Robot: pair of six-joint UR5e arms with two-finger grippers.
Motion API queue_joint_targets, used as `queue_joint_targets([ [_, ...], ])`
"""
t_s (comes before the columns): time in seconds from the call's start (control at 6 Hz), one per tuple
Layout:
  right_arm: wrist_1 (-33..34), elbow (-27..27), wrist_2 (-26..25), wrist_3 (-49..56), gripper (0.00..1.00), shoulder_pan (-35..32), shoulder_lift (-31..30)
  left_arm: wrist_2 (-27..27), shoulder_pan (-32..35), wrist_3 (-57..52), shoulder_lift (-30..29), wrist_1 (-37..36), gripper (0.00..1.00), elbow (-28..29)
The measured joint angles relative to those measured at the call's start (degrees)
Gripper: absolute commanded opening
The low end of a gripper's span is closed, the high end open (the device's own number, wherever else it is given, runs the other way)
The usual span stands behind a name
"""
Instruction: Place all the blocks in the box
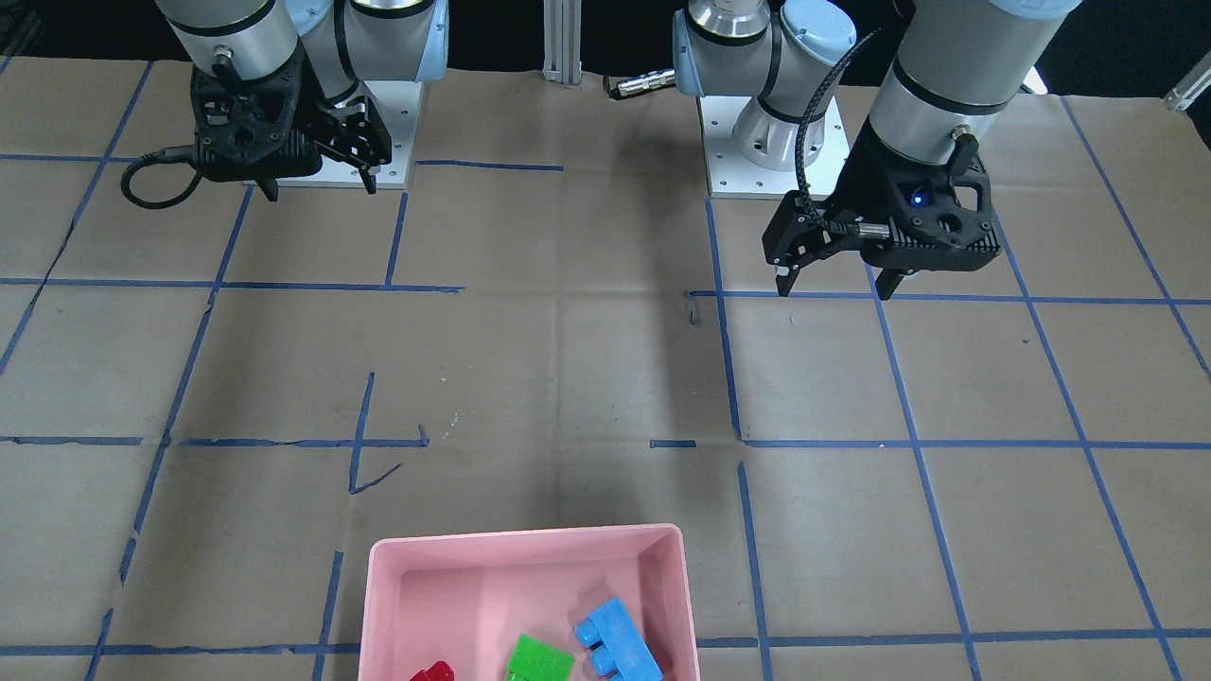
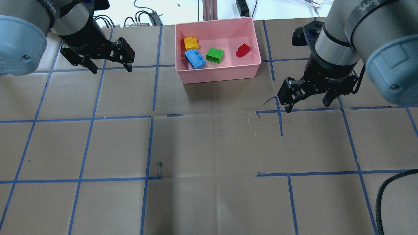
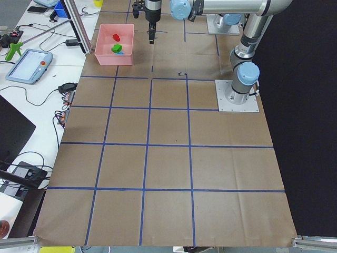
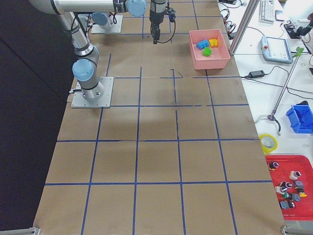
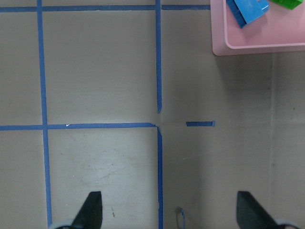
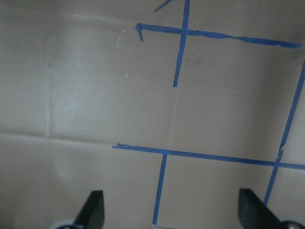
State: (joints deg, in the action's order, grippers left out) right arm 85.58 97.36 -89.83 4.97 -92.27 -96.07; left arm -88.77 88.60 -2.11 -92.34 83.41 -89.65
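Note:
The pink box (image 2: 218, 74) stands at the far middle of the table. In it lie the yellow block (image 2: 191, 43), the light blue block (image 2: 195, 58), the green block (image 2: 214, 54) and the red block (image 2: 243, 50). My left gripper (image 2: 112, 69) is open and empty, above the table to the left of the box. Its wrist view shows the box corner (image 5: 224, 45) with the blue block (image 5: 248, 9). My right gripper (image 2: 307, 107) is open and empty, right of the box and nearer to me. In the front-facing view the box (image 1: 525, 539) shows blue (image 1: 617, 643), green (image 1: 539, 659) and red (image 1: 432, 672); yellow is out of frame.
Brown paper with a blue tape grid (image 2: 150, 147) covers the table. The arm bases (image 1: 771, 142) stand at the near edge. A black cable (image 2: 385, 192) hangs at the lower right. A bench with a tablet (image 3: 29, 66) and a red parts tray (image 4: 288, 188) runs along the far edge of the table.

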Motion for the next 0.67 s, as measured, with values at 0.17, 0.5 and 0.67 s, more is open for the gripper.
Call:
queue_joint_targets([
  [0.17,0.1,0.0,0.0,0.0,1.00,0.0,0.1,0.0,0.0,0.0,0.0,0.0,0.99,0.0],
  [0.5,1.1,0.0,0.1,-0.1,1.00,0.1,0.2,0.0,0.0,0.0,0.0,0.0,0.99,0.0],
  [0.67,1.3,0.1,0.1,-0.1,1.00,0.1,0.2,0.0,0.0,0.0,0.0,0.0,0.99,0.0],
])
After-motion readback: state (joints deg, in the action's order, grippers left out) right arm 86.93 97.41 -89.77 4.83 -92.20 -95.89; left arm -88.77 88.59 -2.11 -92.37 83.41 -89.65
